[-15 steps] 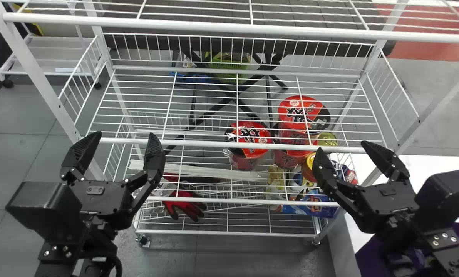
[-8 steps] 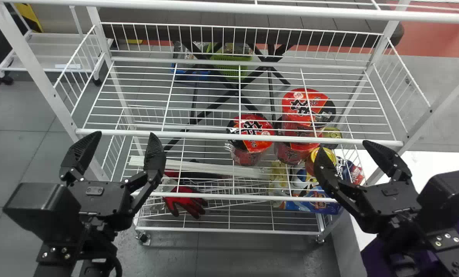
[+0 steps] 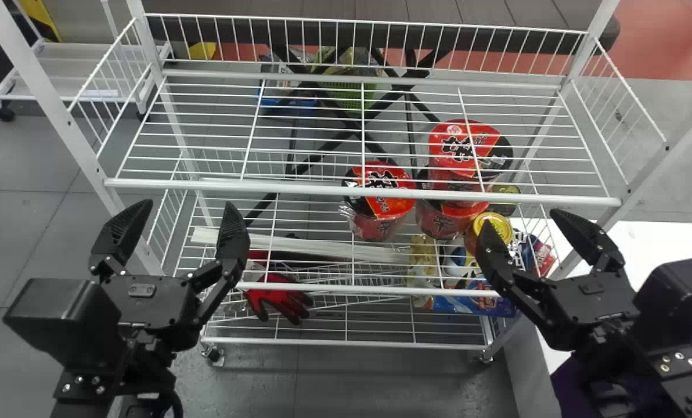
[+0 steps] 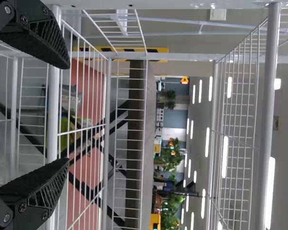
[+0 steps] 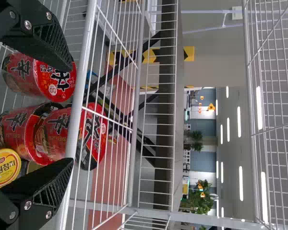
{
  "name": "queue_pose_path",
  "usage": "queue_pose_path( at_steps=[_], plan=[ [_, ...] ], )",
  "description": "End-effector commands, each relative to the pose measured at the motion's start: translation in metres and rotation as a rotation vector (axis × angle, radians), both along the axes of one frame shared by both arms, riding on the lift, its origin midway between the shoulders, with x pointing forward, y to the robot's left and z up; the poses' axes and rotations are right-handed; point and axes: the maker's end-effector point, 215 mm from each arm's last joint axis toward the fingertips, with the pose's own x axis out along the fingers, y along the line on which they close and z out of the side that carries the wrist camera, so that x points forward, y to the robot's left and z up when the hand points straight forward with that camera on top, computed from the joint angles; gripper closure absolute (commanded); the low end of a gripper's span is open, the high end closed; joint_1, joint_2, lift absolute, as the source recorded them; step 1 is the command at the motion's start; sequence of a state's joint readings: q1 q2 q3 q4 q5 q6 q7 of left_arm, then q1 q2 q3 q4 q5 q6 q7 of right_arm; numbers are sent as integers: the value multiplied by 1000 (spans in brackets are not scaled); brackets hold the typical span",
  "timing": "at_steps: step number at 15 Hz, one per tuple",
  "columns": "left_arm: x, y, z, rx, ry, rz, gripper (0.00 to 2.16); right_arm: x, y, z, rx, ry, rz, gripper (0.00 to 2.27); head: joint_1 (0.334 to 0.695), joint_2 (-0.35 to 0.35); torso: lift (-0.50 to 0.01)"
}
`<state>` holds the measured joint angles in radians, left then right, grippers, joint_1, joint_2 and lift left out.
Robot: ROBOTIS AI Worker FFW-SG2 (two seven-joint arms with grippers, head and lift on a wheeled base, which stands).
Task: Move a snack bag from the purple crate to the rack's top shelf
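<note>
Nearest, two black grippers with two flat fingers apiece, tapered to blunt tips and ridged on their inner faces, hung side by side. The left gripper [image 3: 189, 204] was spread wide before the rack's left half, and the right gripper [image 3: 519, 217] was likewise wide, near its right end. Under the right arm, partly hidden by it, sat the smooth-walled purple crate [image 3: 566, 389]; whether a snack bag lay inside could not be told. Beside it was a flat white tabletop [image 3: 648, 232].

Beyond the grippers rose the rack [image 3: 357, 187], smooth white tube and thin parallel wire, with a higher wire shelf [image 4: 266, 96] above. Seen through its wires, lower down, were a red fabric glove [image 3: 279, 296], long pale strips [image 3: 311, 247] and a glossy blue packet [image 3: 468, 305]. Three round red tubs [image 3: 381, 203] in crinkled clear film stood there too, one alone and two stacked, near two cylindrical cans, one with a yellow lid [image 3: 495, 226].

Farther off, behind the rack, were one green latticed basket [image 3: 349, 93], crossed black bars [image 3: 328, 142] and a dark tabletop [image 3: 381, 11] with fine seams.
</note>
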<state>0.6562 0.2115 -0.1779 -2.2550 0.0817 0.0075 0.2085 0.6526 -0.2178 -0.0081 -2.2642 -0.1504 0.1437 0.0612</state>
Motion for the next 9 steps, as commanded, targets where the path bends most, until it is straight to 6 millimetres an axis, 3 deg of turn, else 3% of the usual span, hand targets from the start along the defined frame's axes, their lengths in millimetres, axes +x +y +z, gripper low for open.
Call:
queue_pose_path(
  at_steps=[1, 9],
  plan=[
    [-1, 0, 0, 0, 0, 0, 134, 0, -1, 3, 0, -9, -2, 164, 695, -46, -431],
    [-2, 1, -2, 2, 5, 2, 134, -3, 1, 8, 15, -25, 20, 164, 695, -46, -455]
  ],
)
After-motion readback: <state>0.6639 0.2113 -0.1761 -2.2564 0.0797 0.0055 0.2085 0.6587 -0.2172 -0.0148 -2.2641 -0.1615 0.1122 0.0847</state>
